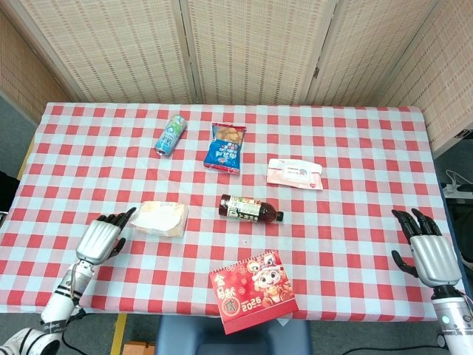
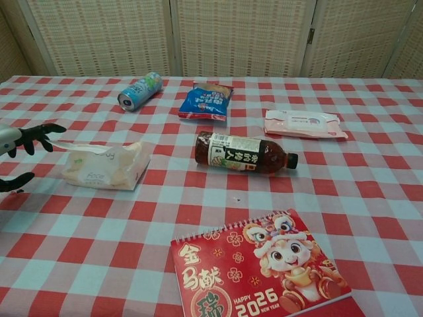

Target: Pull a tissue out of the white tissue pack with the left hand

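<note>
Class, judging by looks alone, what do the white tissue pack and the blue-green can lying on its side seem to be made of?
White tissue pack: apparently thin soft plastic film, from its crinkled, slightly translucent skin. Blue-green can: probably metal, given its shiny silver rim and rigid cylinder shape.

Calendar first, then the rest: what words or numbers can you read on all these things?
Calendar: "2026", "HAPPY NEW YEAR", plus big gold Chinese characters.
Bottle: Chinese label, too small to read surely.
Tissue pack: faint print, unreadable.
Can, snack bag, wipes pack: print too blurred.

Head view looks steeply down over the table (image 1: 355, 148); chest view low, nearer.
</note>
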